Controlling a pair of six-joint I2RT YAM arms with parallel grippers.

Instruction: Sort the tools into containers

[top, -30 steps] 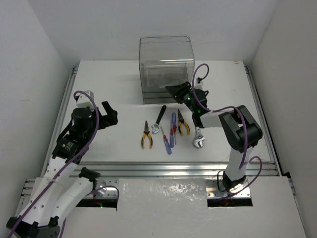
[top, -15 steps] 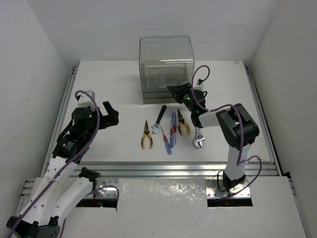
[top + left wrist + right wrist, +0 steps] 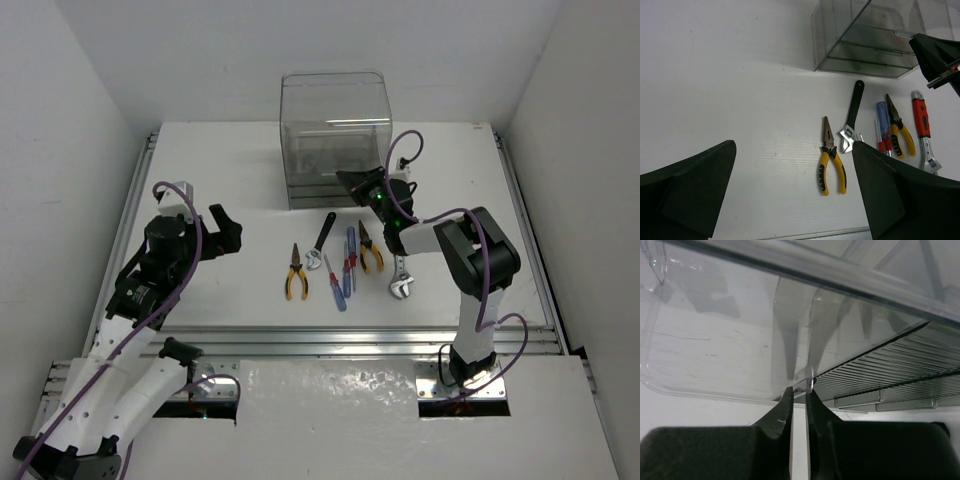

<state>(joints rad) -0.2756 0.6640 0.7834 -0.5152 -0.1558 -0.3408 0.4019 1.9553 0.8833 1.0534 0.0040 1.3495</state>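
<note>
The clear smoky container (image 3: 335,140) of stacked trays stands at the back centre; it also shows in the left wrist view (image 3: 875,35). In front of it lie yellow pliers (image 3: 295,270), a black-handled wrench (image 3: 321,240), a red screwdriver (image 3: 332,280), a blue screwdriver (image 3: 349,258), second yellow pliers (image 3: 369,248) and a red-handled wrench (image 3: 400,275). My right gripper (image 3: 357,183) is at the middle of the container's front. Its jaws are nearly together, pinched on a small clear tray tab (image 3: 809,385). My left gripper (image 3: 222,232) is open and empty, left of the tools.
White walls close in the table on the left, back and right. A metal rail (image 3: 350,340) runs along the near edge. The right arm's purple cable (image 3: 400,150) loops up beside the container.
My right gripper has crept slightly toward the container's front. The left arm and the tools have not moved.
</note>
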